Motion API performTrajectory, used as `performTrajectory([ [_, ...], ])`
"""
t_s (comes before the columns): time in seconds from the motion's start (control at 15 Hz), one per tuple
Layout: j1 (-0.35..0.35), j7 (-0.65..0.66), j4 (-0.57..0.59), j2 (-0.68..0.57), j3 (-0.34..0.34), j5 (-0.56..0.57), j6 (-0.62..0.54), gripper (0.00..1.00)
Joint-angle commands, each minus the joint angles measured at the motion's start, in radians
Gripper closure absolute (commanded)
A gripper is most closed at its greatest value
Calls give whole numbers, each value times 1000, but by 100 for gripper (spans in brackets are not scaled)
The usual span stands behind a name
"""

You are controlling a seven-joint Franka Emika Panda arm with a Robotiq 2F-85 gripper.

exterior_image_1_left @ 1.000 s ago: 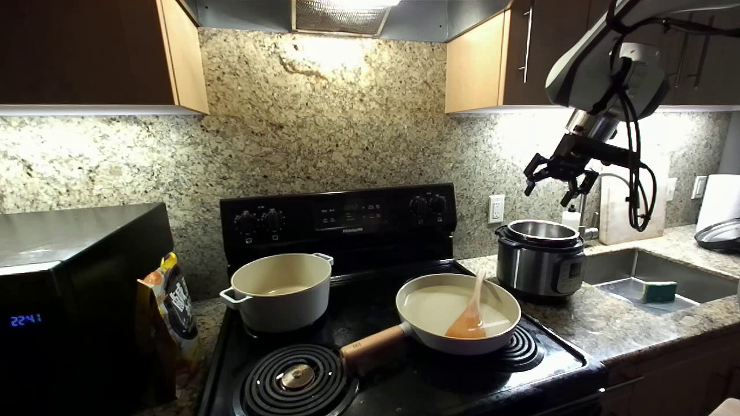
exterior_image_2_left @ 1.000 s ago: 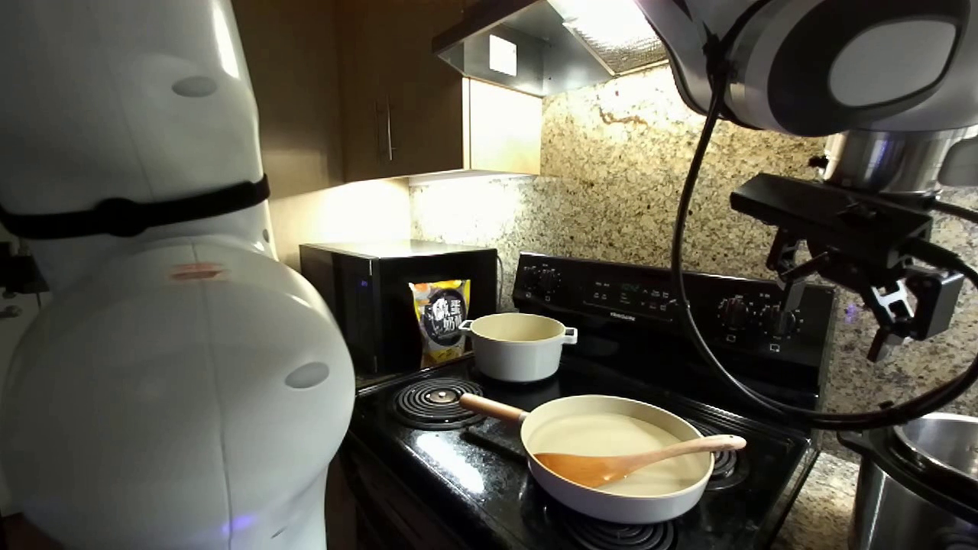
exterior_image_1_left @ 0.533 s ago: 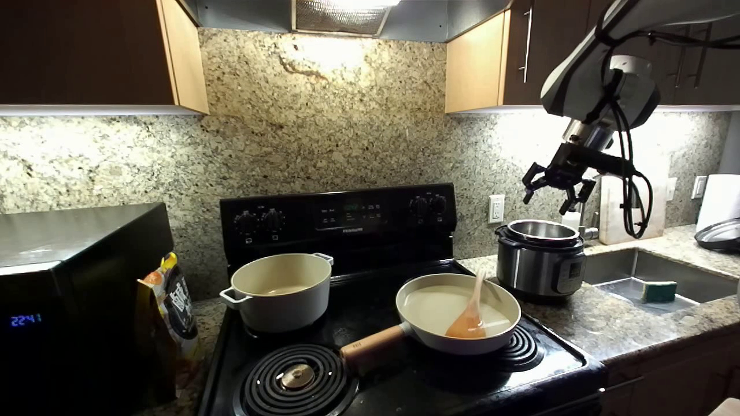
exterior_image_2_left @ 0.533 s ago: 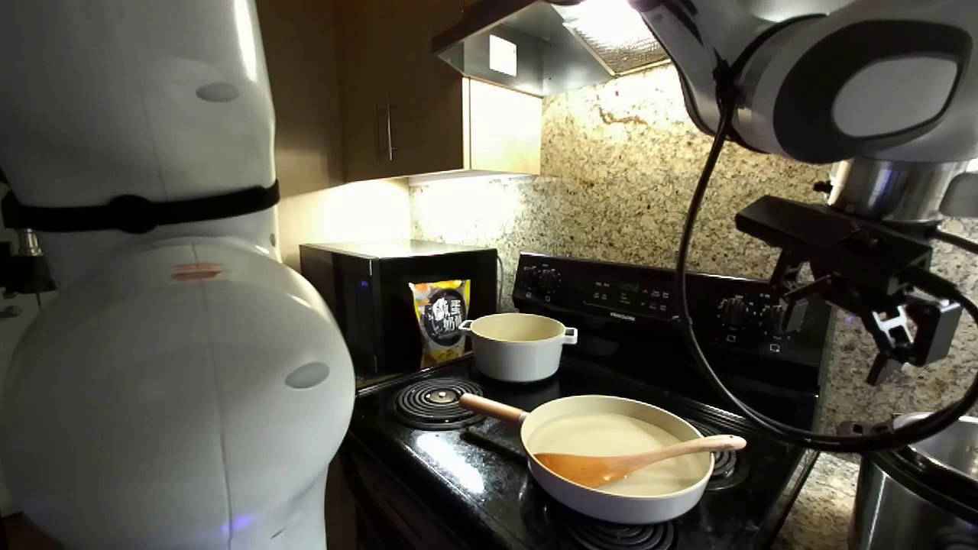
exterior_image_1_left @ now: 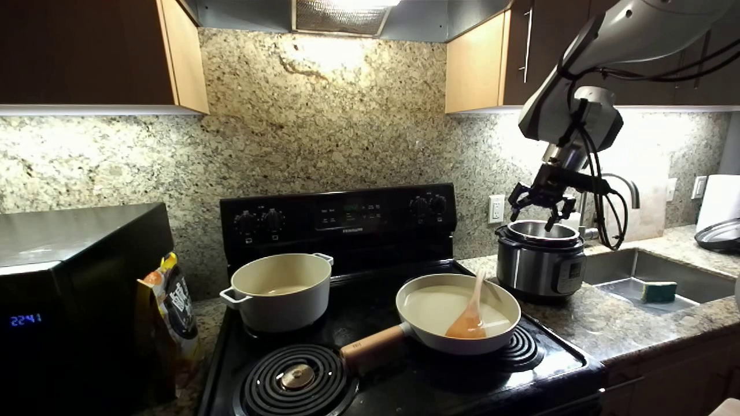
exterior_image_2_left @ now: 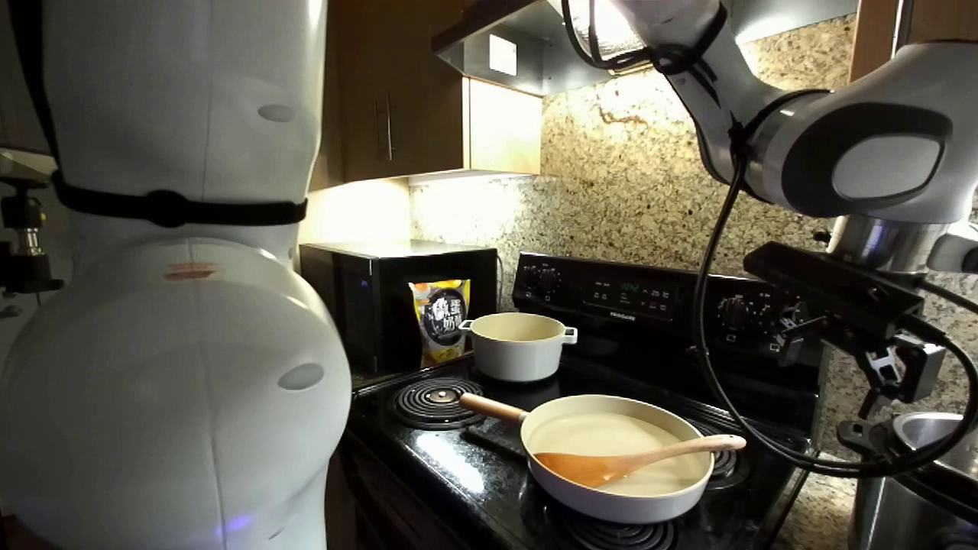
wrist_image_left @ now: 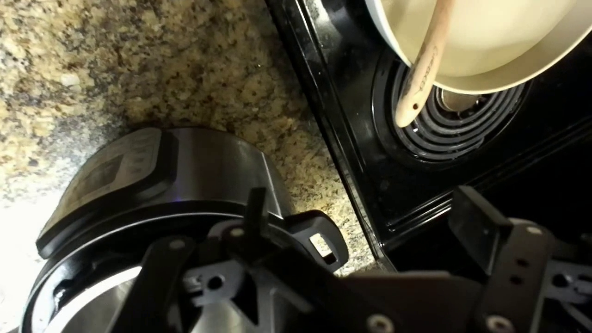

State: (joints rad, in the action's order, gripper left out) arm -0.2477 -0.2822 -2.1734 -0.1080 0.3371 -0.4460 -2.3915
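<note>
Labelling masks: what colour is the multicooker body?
Metallic silver; the multicooker body shows best in an exterior view.

The claw [exterior_image_1_left: 531,221] is black, the cooker [exterior_image_1_left: 527,267] silver and black, the backsplash [exterior_image_1_left: 347,133] beige (and dark-speckled).

My jaws stand wide apart, tips down, close to the cooker [exterior_image_1_left: 536,268]; in an exterior view one jaw shows against its open mouth, and I cannot tell whether they touch. The cooker rests on the surface [exterior_image_1_left: 615,318], just beside the stove [exterior_image_1_left: 425,378]. There a pan [exterior_image_1_left: 428,303] holds a spoon [exterior_image_1_left: 467,325], its handle crossing the pan's rim. A pot [exterior_image_1_left: 283,309] stands on the stove too, apart from the pan. A sponge [exterior_image_1_left: 659,292] sits in the sink [exterior_image_1_left: 699,283].
</note>
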Motion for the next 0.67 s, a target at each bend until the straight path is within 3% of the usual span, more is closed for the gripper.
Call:
performTrajectory([
  [0.0,-25,1,29,-5,-43,19,15,0],
  [0.6,-52,-60,55,-71,-87,-52,-31,0],
])
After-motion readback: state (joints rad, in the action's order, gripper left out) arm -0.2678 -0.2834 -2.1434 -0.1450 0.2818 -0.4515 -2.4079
